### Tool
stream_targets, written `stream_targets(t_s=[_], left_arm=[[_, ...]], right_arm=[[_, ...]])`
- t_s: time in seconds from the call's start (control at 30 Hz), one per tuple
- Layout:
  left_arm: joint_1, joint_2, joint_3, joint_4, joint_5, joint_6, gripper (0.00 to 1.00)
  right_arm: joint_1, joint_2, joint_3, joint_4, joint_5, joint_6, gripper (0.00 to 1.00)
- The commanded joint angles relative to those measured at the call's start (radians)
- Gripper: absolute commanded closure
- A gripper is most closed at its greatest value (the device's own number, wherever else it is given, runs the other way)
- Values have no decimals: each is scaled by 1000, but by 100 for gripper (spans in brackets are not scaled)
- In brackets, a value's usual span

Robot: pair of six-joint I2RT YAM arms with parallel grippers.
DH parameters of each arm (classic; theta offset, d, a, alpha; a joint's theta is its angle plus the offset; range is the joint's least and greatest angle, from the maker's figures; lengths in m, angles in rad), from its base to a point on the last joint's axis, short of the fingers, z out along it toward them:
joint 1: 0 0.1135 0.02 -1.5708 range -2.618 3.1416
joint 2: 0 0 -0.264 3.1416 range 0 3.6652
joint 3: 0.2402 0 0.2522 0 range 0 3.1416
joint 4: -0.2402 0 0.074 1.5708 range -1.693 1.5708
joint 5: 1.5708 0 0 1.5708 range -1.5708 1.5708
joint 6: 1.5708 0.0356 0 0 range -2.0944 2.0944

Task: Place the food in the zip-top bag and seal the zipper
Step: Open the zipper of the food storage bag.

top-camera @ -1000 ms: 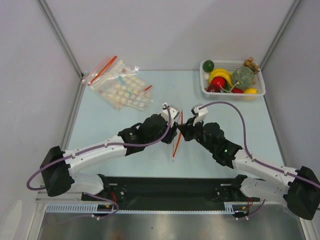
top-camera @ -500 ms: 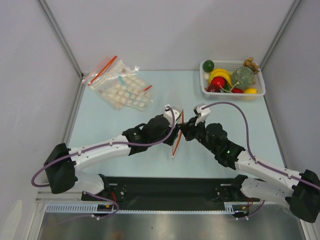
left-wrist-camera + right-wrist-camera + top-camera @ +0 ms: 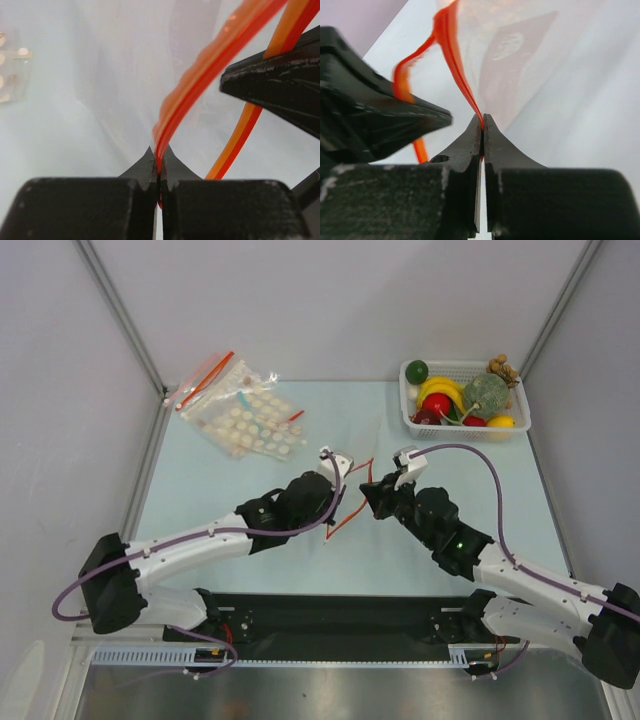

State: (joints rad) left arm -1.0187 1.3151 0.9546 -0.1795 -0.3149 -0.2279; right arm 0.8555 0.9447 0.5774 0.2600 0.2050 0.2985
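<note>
The left end effector (image 3: 158, 162) and the right end effector (image 3: 483, 127) are each clamping shut on the zipper (image 3: 210, 62) of the zip-top bag (image 3: 530, 65). The bag is being held between them over the middle of the counter (image 3: 200, 480), while the food (image 3: 486, 392) is sitting well apart in the basket (image 3: 406, 390) at the far right corner. Each grip is catching only the thin strip at the very fingertips, so a sideways pull is risking a slip that lets the mouth collapse before anything goes in.
</note>
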Motion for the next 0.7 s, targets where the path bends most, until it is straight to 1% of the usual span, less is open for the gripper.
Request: stream_targets(t_s=[0.0,0.07,0.23,0.3,0.43,0.47,0.53,0.57,0.63,0.67], left_arm=[[-4,-102,-36,49,-116,-8,100],[-4,-157,-69,67,-183,-17,100],[-4,-266,-135,100,-311,-30,100],[-3,-298,-151,115,-341,-19,100],[-4,-294,-151,114,-363,-8,100],[-4,-290,-142,107,-366,-7,100],[-4,-275,-136,101,-356,-7,100],[-4,-272,-134,103,-343,-2,100],[-3,-267,-134,121,-305,4,100],[-3,-266,-135,127,-270,10,100]], right_arm=[[4,16,30,-10,76,11,100],[4,17,33,-19,89,17,100],[-6,19,44,-76,194,47,99],[-13,17,44,-82,197,56,96],[-19,22,48,-100,226,68,89],[-21,23,50,-108,264,76,85],[-21,19,53,-127,284,82,75],[-22,17,52,-127,281,80,68],[-21,14,49,-107,248,70,61],[-21,16,44,-99,237,68,54]])
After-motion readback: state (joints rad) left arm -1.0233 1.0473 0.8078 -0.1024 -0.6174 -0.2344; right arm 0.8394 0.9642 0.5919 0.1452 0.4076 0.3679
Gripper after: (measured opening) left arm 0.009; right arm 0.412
